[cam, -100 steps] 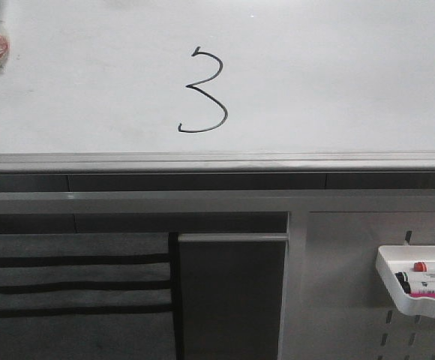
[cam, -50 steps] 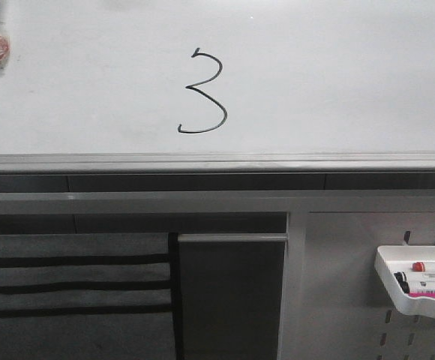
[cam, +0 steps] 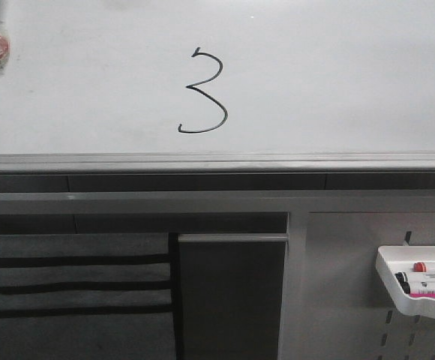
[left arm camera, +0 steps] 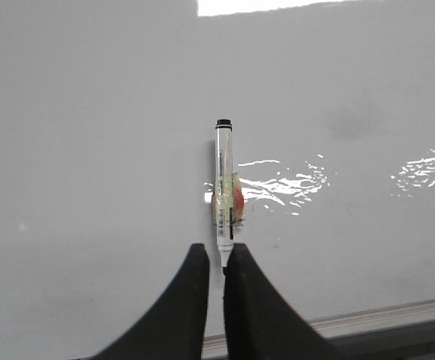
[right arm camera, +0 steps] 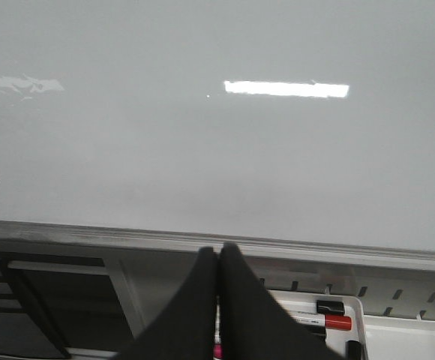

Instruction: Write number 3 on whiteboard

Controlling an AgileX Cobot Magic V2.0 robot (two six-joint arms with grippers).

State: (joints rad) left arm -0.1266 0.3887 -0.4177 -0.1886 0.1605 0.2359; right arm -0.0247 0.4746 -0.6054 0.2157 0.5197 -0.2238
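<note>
Digit drawn; left gripper empty, right gripper closed on nothing.

The number 3 (cam: 202, 91) sits on the whiteboard (cam: 337, 75) as a thin black line: small hook at top, pointed middle, lower tail curling back. It stands a little above the grey edge rail (cam: 217, 161). In the left wrist view only its edge strokes show, well off to the side of the fingers. The left gripper (left arm camera: 216, 259) has its two dark fingers (left arm camera: 191, 300) nearly together, holding nothing; a white marker (left arm camera: 223, 180) is on the board beyond the fingertips, taped midway, black cap end farthest out. The right gripper (right arm camera: 217, 259) has fingers pressed fully together, empty, fingertips over the rail, with the white tray (right arm camera: 397, 334) of markers beside them.
</note>
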